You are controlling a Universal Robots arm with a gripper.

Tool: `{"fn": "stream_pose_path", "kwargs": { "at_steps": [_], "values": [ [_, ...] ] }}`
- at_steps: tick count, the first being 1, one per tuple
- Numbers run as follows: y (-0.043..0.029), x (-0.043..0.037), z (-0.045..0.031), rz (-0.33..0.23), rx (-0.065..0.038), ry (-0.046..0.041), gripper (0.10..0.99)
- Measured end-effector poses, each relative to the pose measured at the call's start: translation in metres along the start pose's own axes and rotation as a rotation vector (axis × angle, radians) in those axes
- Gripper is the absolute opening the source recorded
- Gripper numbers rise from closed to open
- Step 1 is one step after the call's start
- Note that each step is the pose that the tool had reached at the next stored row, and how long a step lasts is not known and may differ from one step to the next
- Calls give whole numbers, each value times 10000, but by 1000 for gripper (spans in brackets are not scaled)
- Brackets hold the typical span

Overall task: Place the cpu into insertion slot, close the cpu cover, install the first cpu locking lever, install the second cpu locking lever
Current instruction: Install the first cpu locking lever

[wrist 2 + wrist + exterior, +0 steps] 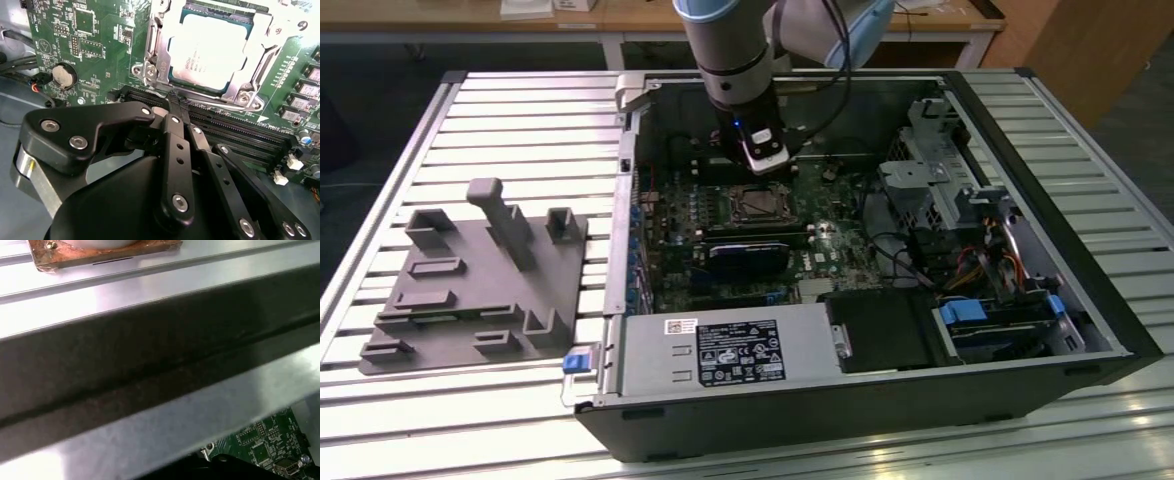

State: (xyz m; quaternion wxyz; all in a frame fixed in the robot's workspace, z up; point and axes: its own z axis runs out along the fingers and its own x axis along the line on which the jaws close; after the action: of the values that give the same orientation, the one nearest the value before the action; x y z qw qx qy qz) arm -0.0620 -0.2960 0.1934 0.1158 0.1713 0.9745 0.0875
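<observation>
Already the pale, silvery cpu lies framed by the cpu cover.

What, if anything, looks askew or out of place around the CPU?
Nothing stands out. The cpu lies flat and square in the window of the cpu cover, which is down, and the shut end effector sits beside it.

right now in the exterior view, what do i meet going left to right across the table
grey fixture plate → insertion slot → silver drive cage
</observation>
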Motion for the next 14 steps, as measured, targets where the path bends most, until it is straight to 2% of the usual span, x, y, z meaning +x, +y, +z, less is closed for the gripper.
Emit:
{"fn": "stream_pose_path", "kwargs": {
  "at_steps": [8, 11, 14],
  "values": [
    [-6, 6, 26, -15, 55, -19, 106],
    [-6, 6, 27, 7, -21, 5, 106],
    [-5, 5, 26, 9, -35, 8, 106]
  ]
}}
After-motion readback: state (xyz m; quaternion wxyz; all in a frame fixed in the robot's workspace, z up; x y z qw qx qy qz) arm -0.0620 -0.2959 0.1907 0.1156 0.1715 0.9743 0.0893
